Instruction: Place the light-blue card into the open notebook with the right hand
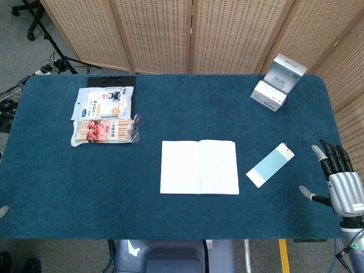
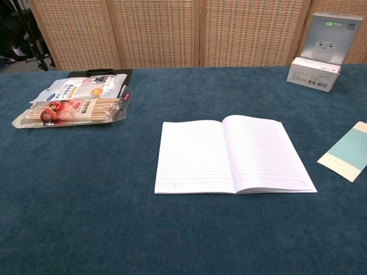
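The open notebook (image 1: 199, 167) (image 2: 231, 154) lies flat at the middle of the blue table, blank lined pages up. The light-blue card (image 1: 270, 165) (image 2: 347, 151) lies on the cloth to the notebook's right, slanted, with white ends. My right hand (image 1: 338, 182) hovers at the table's right edge, to the right of the card and apart from it, fingers spread and holding nothing. It shows only in the head view. Only a fingertip of my left hand is seen, at the left edge of the head view.
Two white boxes (image 1: 277, 83) (image 2: 323, 53) stand at the far right corner. A pack of wooden chopsticks, a white packet and a black clipboard (image 1: 111, 81) lie at the far left. Wicker screens stand behind the table (image 1: 68, 187).
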Controlling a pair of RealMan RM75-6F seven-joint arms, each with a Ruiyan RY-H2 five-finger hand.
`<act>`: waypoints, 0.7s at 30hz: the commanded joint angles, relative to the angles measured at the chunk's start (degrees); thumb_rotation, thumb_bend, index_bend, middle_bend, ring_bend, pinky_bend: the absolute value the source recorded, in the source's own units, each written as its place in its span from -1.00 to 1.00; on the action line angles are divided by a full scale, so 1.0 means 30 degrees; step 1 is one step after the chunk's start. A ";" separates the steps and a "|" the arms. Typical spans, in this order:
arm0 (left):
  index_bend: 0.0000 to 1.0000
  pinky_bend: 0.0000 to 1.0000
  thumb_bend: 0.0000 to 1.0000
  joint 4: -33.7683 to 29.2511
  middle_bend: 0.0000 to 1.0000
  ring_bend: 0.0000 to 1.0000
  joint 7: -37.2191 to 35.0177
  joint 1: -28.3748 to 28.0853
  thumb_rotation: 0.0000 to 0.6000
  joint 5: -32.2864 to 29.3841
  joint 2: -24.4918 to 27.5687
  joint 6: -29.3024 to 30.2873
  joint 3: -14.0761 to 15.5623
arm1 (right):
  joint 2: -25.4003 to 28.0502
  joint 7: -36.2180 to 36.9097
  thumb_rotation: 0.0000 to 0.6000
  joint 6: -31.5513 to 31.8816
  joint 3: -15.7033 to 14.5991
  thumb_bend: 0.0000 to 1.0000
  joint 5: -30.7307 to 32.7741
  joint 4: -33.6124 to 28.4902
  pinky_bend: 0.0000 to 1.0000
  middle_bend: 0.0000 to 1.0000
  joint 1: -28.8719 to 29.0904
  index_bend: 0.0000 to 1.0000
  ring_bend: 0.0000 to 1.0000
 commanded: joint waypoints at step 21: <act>-1.00 -1.00 -1.00 -0.0090 -1.00 -1.00 -0.0338 -0.0365 1.00 -0.1021 0.0254 -0.0723 -0.0515 | -0.0041 -0.0781 1.00 -0.2427 0.0177 -1.00 0.0267 0.0821 -1.00 -1.00 0.1402 -1.00 -1.00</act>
